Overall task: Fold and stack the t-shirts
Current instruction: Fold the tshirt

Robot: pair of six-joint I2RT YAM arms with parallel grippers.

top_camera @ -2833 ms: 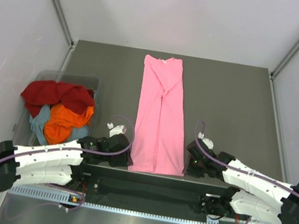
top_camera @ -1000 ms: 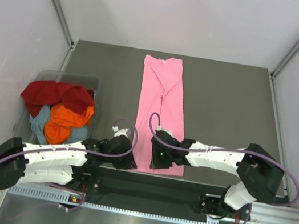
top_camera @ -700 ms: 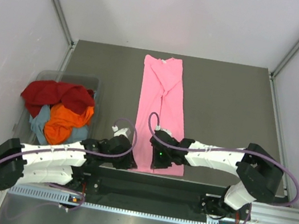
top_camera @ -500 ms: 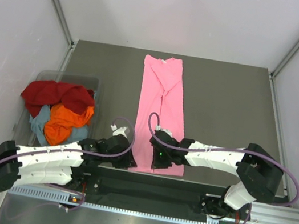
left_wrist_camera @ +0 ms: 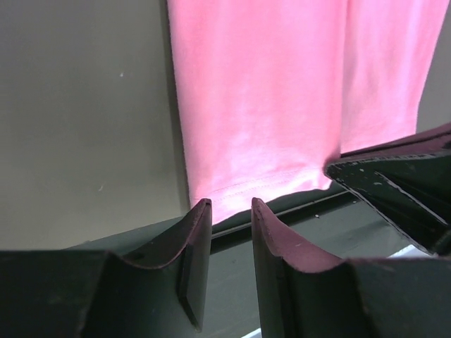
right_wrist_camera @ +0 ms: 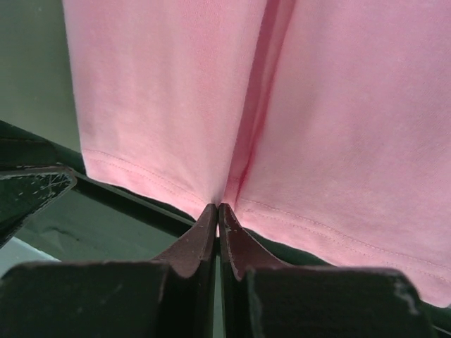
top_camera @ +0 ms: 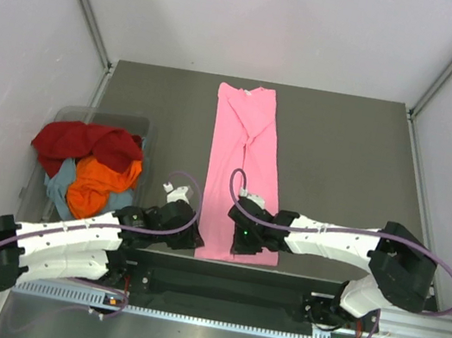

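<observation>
While the right gripper (right_wrist_camera: 218, 208) pinched the pink t-shirt (top_camera: 244, 164) by its hem, the left gripper (left_wrist_camera: 231, 205) hung parted at the corner, probably needing to clamp before folding.

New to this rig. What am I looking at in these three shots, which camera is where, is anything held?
Two robot arms are bolted at the near edge of a table. The wide picture looks down from above and behind them; the other two come from a camera on each wrist, looking past that arm's own fingers. A pink t-shirt, folded into a long strip, lies flat in the middle. At the left a clear bin holds a dark red t-shirt, an orange t-shirt and a grey-blue t-shirt, bunched up. The right hand is shut, pinching the pink t-shirt's near hem at its centre fold. The left hand is open by the hem's left corner, holding nothing.
</observation>
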